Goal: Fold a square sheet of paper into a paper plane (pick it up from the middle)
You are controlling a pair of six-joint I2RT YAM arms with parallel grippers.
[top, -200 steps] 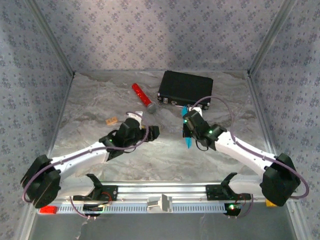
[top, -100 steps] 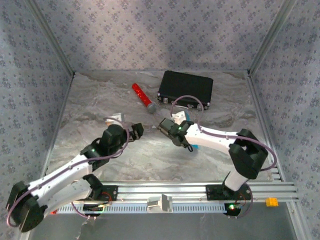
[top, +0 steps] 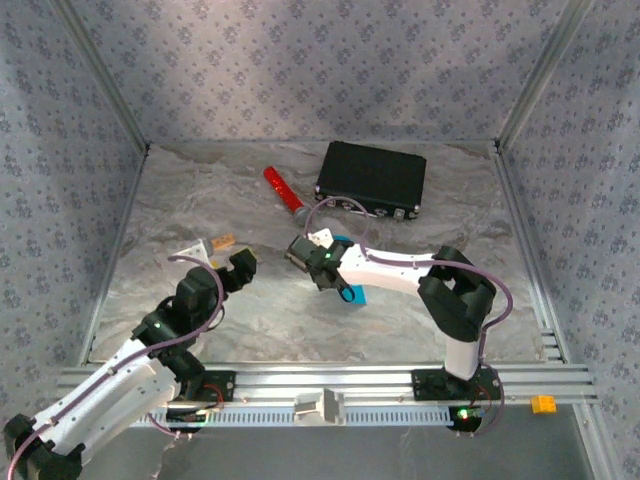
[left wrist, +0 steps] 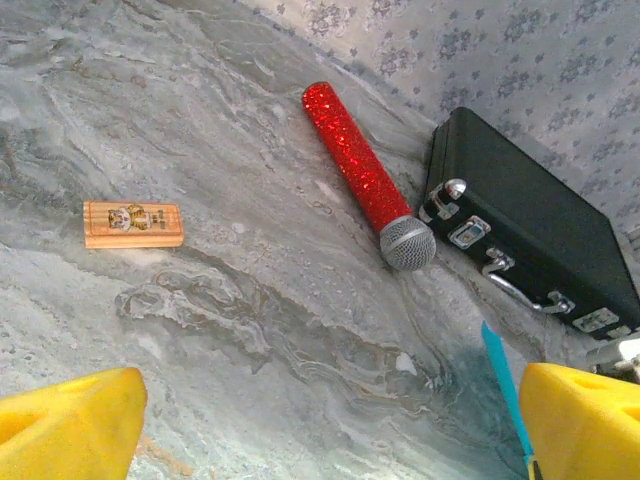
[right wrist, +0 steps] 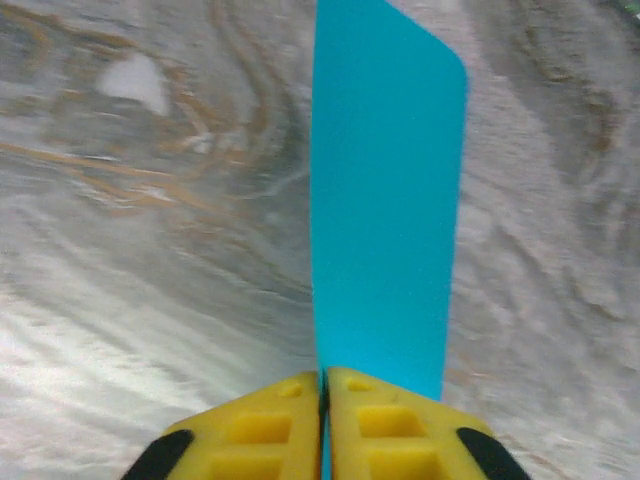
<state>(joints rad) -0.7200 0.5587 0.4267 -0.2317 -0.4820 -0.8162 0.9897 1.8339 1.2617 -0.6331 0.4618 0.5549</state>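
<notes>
Two right fingers pinch paper plane edge; tabletop open.

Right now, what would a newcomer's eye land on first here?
The bright cyan-blue folded paper, pinched in the right tool near the middle of the grey marbled table. Next, the glittery red microphone lying at the back, its silver mesh head beside the black hard case.

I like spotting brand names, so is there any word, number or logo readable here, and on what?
No text can be read.
Small wooden block: a printed picture label, too blurred to read.
Red glitter microphone, black case, cyan folded paper: no lettering shows.
</notes>
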